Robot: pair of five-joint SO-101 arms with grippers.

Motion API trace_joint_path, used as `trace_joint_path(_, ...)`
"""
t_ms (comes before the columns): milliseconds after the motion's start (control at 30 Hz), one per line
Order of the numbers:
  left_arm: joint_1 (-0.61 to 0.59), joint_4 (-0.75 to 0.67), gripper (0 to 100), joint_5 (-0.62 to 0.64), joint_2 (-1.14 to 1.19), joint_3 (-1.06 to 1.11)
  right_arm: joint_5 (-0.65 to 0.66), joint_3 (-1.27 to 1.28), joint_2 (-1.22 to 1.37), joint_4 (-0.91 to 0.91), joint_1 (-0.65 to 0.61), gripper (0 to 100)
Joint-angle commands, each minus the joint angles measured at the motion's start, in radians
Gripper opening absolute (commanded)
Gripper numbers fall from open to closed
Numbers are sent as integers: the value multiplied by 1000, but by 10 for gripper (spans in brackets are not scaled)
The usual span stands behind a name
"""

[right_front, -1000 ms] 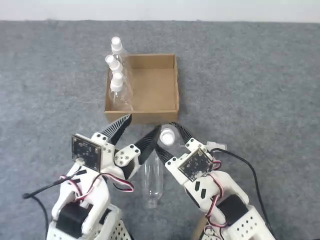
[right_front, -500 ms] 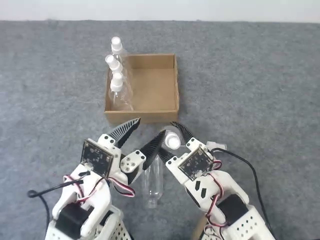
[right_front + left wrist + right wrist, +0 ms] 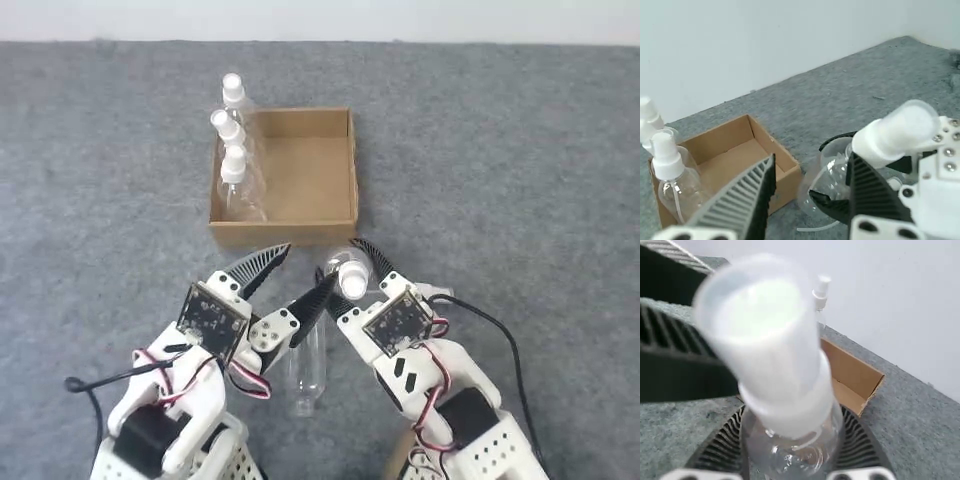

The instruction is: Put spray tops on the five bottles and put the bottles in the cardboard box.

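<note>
My right gripper (image 3: 345, 266) is shut on a clear bottle with a white spray top (image 3: 350, 276), held just in front of the cardboard box (image 3: 300, 225). In the right wrist view the bottle (image 3: 785, 390) rises between the jaws of that gripper (image 3: 790, 440). My left gripper (image 3: 310, 262) stands open right beside it, one finger at the bottle's left flank. The left wrist view has this bottle (image 3: 895, 132) past my left gripper (image 3: 811, 160). Three topped bottles (image 3: 235, 165) stand along the box's left wall. A topless bottle (image 3: 305, 365) lies between the arms.
The box (image 3: 730, 150) has bare floor in its middle and right part. Grey carpet (image 3: 500, 150) spreads around it on all sides. Cables (image 3: 90, 378) trail from both arms near the front edge.
My left arm has swung right and back, bringing one of its open fingers up against the held bottle. The right gripper with the bottle has shifted slightly right.
</note>
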Motion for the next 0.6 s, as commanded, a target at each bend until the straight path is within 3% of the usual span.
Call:
trace_joint_path(0, -52, 9, 217, 0, -14, -45, -8, 21, -25, -25, 4, 6)
trace_joint_path(300, -250, 17, 219, 57, -14, -160, -38, 21, -25, 24, 5, 6)
trace_joint_path(567, -560, 17, 219, 61, -15, -183, -54, 20, -25, 39, 8, 6)
